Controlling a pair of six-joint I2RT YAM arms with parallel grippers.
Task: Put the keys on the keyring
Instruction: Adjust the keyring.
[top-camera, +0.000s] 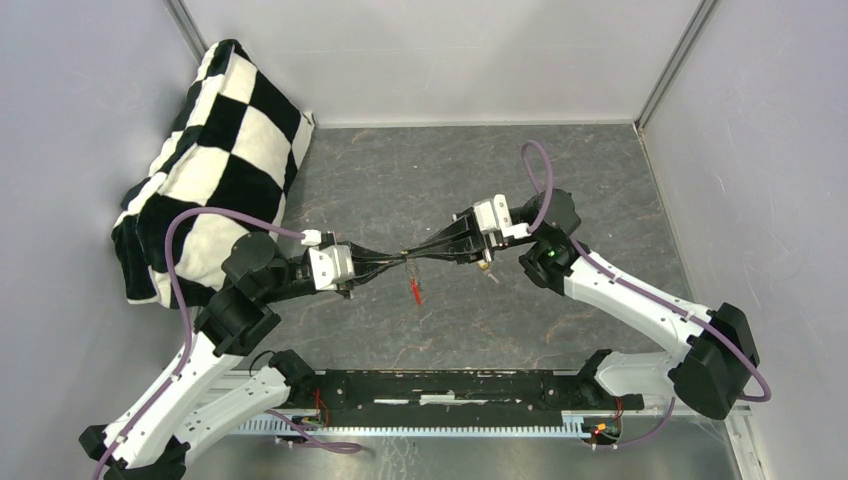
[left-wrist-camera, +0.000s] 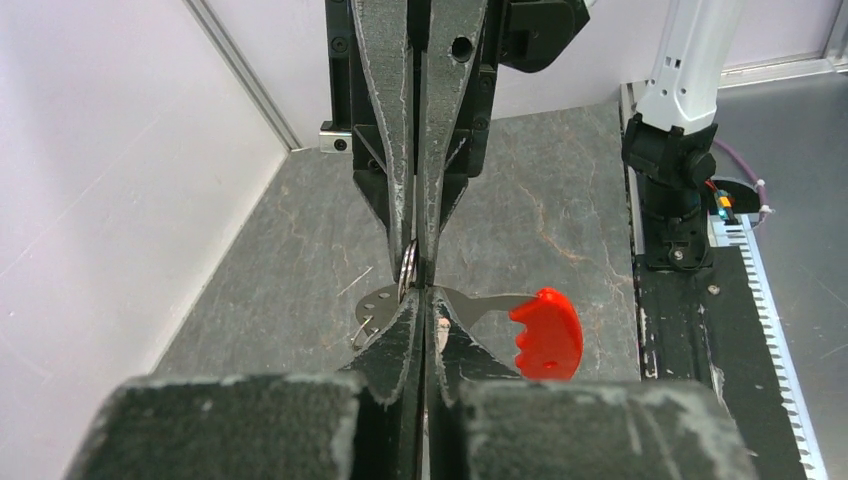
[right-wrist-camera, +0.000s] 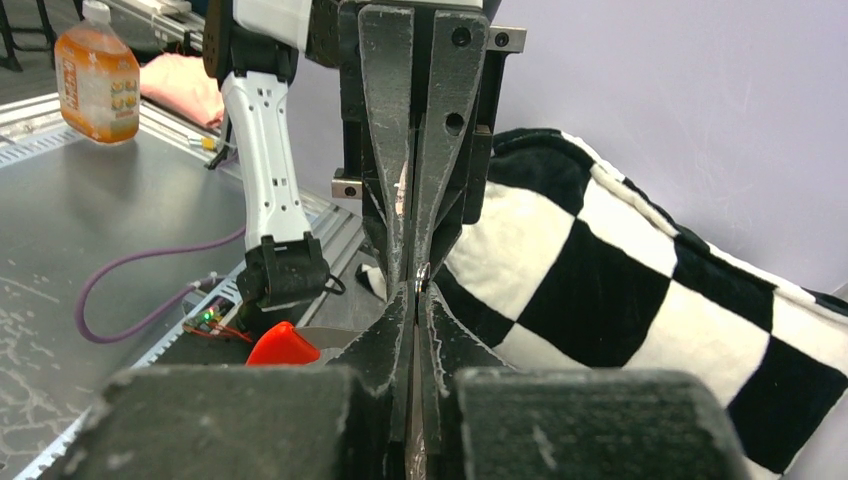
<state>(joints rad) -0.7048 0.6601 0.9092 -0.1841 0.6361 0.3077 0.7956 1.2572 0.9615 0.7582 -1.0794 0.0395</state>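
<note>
Mid-air, left claw and right claw pinch the keys.

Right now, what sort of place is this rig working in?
Probably a robot lab test cell, not a home: plain pale panel walls on aluminium posts box in a stone-look tabletop, and a black mounting rail spans its near edge.

Two black two-finger grippers are in view: the left gripper and the right gripper. There is one red-capped grey metal key, one small silver metal ring, one black-and-white checked fabric cushion and one orange plastic drink bottle.
</note>
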